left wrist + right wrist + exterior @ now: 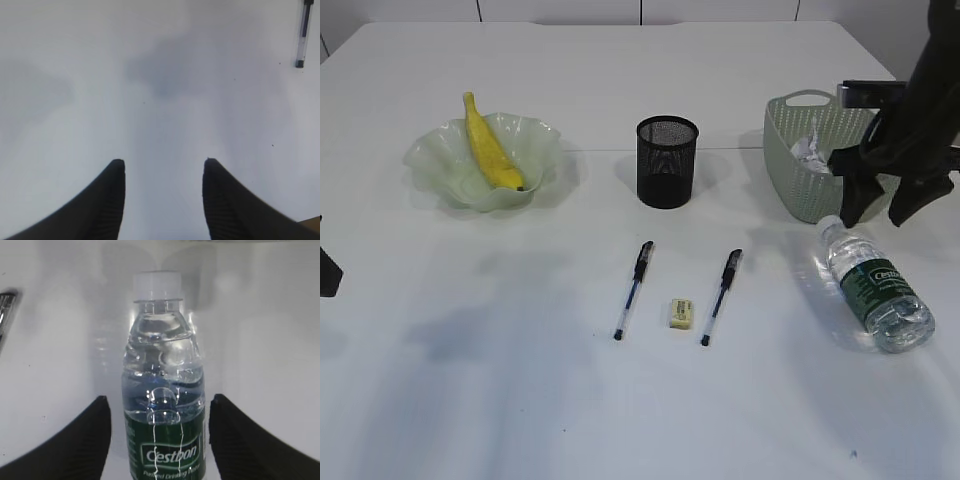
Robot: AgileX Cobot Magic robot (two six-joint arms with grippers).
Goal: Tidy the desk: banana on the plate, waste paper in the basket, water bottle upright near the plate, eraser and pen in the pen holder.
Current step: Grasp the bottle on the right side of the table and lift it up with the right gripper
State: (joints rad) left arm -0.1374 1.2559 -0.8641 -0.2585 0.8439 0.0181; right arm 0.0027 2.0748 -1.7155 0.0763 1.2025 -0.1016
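The banana [488, 148] lies in the wavy glass plate [428, 160] at the back left. The waste paper [809, 150] is inside the green basket [798, 185] at the back right. The water bottle [875, 285] lies on its side in front of the basket, cap toward it. My right gripper [881, 208] is open above its cap end. In the right wrist view the bottle [162, 365] lies between the open fingers [159, 401], which do not touch it. Two pens [633, 288] [721, 296] and the eraser [681, 312] lie in front of the black mesh pen holder [666, 162]. My left gripper [164, 162] is open and empty over bare table.
The left wrist view shows one pen [303, 31] at its top right corner. The left arm barely shows at the left edge of the exterior view [326, 270]. The basket stands close behind the right gripper.
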